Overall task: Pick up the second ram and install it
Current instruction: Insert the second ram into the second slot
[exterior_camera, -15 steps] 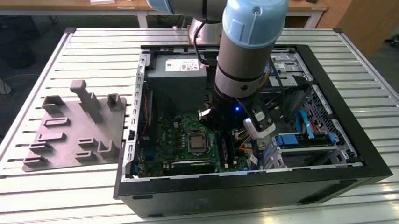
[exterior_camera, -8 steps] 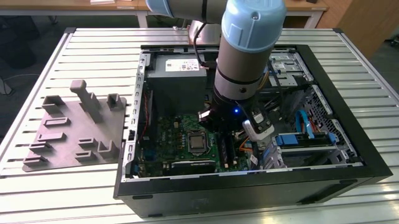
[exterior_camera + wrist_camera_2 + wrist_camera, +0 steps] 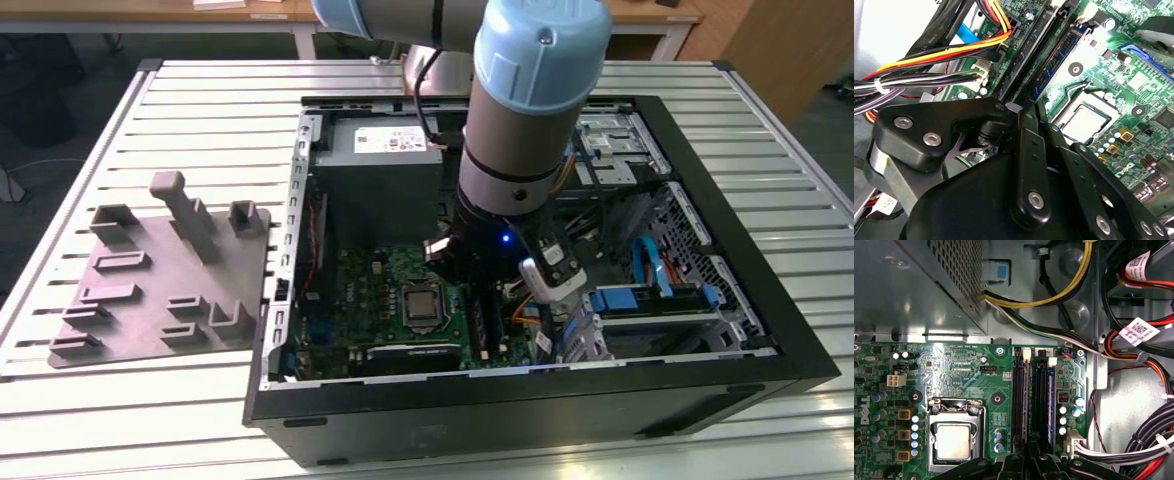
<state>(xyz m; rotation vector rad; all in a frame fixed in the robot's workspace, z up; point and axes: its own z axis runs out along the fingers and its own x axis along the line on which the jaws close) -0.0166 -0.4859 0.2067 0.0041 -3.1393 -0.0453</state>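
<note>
We were in a robotics lab or workshop: an open computer case (image 3: 534,380) lay on a slatted metal workbench (image 3: 200,100), a grey fixture plate (image 3: 160,290) sat beside it, wooden desks (image 3: 147,12) stood behind, and an industrial robot arm (image 3: 527,110) reached into the case.

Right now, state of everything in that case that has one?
PC case, open, side panel off.
CPU, in its socket, no cooler on it.
ram stick, standing in a motherboard slot.
gripper, low over the ram slots.
</note>
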